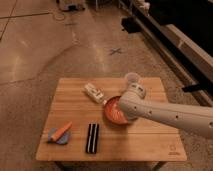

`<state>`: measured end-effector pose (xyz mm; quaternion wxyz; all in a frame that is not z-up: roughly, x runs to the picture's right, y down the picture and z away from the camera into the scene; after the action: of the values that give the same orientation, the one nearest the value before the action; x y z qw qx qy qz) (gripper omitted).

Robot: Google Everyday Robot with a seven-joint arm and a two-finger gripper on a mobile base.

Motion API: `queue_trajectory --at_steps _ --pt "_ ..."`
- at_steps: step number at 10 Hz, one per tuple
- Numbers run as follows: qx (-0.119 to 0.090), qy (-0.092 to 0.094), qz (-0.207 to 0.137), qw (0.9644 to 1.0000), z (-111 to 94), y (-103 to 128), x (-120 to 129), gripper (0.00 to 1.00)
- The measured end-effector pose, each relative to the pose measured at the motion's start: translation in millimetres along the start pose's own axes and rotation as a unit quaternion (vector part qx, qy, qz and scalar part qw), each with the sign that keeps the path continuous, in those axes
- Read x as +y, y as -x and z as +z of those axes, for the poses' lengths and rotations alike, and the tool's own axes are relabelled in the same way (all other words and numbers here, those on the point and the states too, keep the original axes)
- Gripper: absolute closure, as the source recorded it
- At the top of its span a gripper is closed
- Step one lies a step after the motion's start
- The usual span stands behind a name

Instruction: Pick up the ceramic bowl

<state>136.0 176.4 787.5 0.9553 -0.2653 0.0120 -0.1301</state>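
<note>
The ceramic bowl (pixel 114 110) is orange-red, wide and shallow, and sits on the wooden table (pixel 75 100) right of centre. My white arm reaches in from the right and covers the bowl's right side. My gripper (pixel 127 107) is at the bowl's right rim, over or in the bowl. A small translucent whitish cup (pixel 132 79) stands just behind the arm's wrist.
A small packaged item (pixel 94 92) lies left of and behind the bowl. A black flat rectangular object (pixel 92 137) lies near the front edge. An orange item on a blue piece (pixel 60 133) sits at the front left. A dark counter (pixel 180 35) runs along the right.
</note>
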Motion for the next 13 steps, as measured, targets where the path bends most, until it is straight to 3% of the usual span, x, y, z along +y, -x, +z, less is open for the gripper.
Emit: queue_trajectory --at_steps 1,5,6,8,11,13 --pt "-0.003 0.004 -0.008 1.0 -0.9 5.1 0.7 0.8" --pt "-0.008 0.021 -0.023 0.9995 -0.6 10.1 1.7 0.4" --pt "-0.014 0.025 -0.025 0.9993 2.5 12.8 1.2 0.26" --pt "-0.019 0.034 -0.026 0.9989 7.4 12.6 2.2 0.2" --pt "-0.027 0.044 -0.025 0.9983 17.8 13.0 4.8 0.2" --pt "-0.034 0.032 -0.026 0.9986 24.6 13.9 4.7 0.2"
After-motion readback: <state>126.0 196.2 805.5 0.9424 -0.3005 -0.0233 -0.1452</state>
